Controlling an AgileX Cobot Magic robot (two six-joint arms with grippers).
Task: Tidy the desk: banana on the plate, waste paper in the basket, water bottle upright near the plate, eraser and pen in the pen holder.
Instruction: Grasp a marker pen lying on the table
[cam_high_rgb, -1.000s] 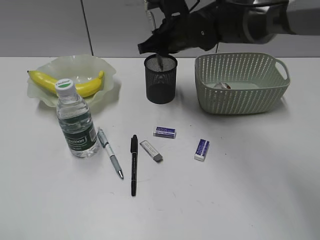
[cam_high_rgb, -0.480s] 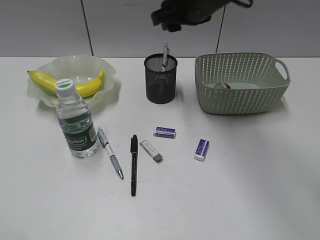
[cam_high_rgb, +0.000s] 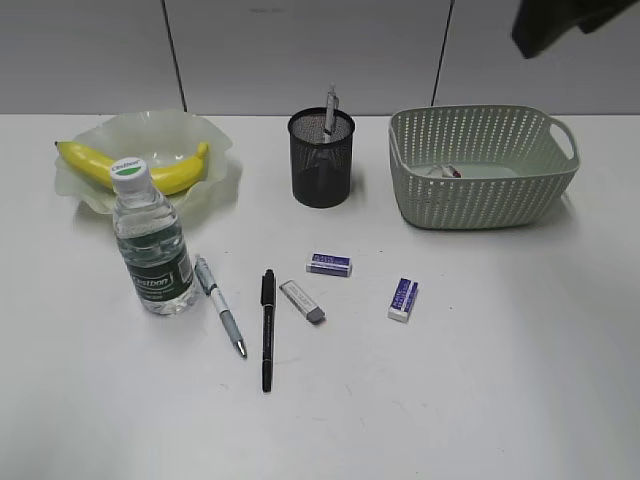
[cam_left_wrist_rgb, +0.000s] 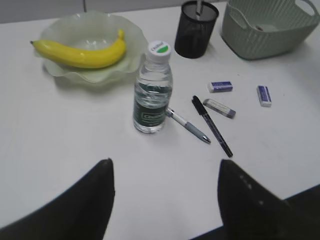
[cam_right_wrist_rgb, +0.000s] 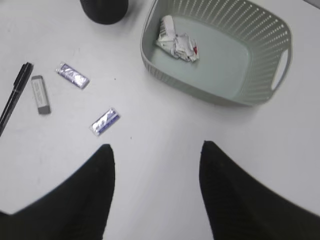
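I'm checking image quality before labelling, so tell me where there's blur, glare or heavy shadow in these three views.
Exterior view: even, soft lighting, faint shadows beside the pen holder and basket; the arm at top right is motion-blurred. Left wrist view: slightly soft overall, the water bottle shows small highlights, the near fingers are dark and unfocused. Right wrist view: the waste paper reads clearly, the fingers are featureless black.

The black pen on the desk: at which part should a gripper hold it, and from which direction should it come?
Grip the black pen around mid-barrel, coming straight down from above, jaws across its narrow width. It lies flat, and the silver pen and grey eraser crowd its capped end, so the lower barrel looks freer.
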